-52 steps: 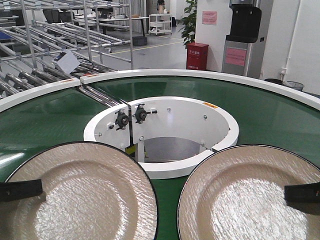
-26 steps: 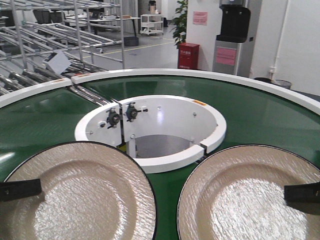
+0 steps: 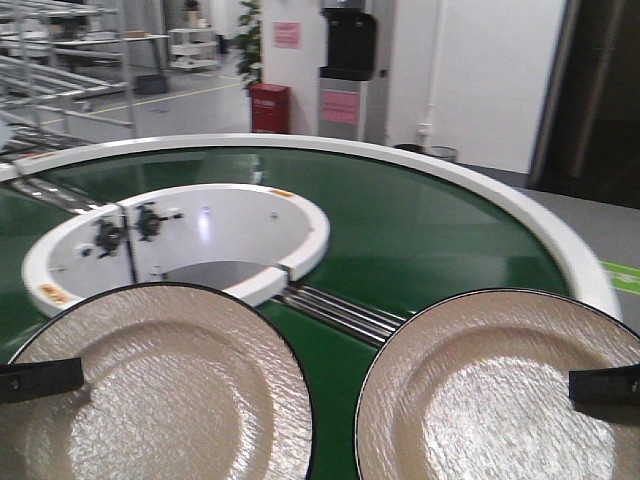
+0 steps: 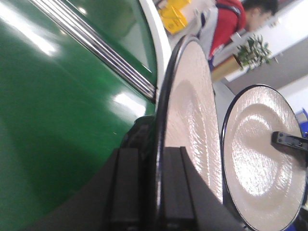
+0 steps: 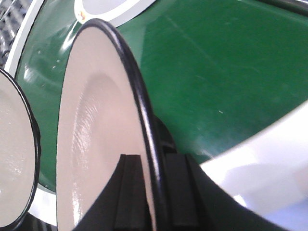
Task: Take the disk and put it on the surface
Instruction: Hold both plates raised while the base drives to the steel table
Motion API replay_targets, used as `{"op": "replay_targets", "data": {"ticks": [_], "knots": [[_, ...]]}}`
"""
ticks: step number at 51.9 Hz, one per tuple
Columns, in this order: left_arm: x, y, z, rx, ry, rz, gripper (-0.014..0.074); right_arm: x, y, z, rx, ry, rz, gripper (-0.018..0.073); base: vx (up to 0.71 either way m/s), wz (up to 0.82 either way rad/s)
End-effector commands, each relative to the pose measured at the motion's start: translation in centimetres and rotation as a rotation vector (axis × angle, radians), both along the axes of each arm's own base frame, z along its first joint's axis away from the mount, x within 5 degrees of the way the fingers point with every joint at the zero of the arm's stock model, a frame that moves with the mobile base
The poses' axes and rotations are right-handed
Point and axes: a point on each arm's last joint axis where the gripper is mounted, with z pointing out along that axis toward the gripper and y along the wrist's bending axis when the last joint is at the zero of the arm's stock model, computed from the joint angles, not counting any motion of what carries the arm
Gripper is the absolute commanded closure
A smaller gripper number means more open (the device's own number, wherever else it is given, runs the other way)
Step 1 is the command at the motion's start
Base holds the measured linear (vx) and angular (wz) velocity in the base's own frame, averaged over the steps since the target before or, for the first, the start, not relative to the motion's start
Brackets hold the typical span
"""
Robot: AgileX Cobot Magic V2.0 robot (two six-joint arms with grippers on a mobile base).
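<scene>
Nearest you, your left gripper [image 4: 154, 185] is clamped on the rim of the left plate [image 3: 160, 390], and your right gripper [image 5: 154, 190] pinches the right plate [image 3: 490, 390] likewise. Both plates are held above the green belt [image 3: 420, 230]; farther off sits the white inner ring [image 3: 305, 225].

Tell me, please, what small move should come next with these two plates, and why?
Probably hold both grips and swing away from the green belt. The left claw is shut on the left plate at its rim, the right claw on the right plate. Mostly belt shows around them, and a table is in view far off.
</scene>
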Motion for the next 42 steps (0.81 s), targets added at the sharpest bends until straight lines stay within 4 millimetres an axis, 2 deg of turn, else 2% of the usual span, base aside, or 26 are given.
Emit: {"op": "replay_targets", "data": {"ticks": [1, 42], "knots": [[-0.32, -0.47, 2.5, -0.14, -0.075, -0.001, 0.0601, -0.17, 0.5, 2.13, 0.092, -0.092, -0.019, 0.0568, -0.17, -0.55], [-0.32, -0.47, 2.5, -0.14, -0.075, -0.001, 0.0601, -0.17, 0.5, 2.13, 0.092, -0.092, -0.019, 0.0568, -0.15, -0.54]]}}
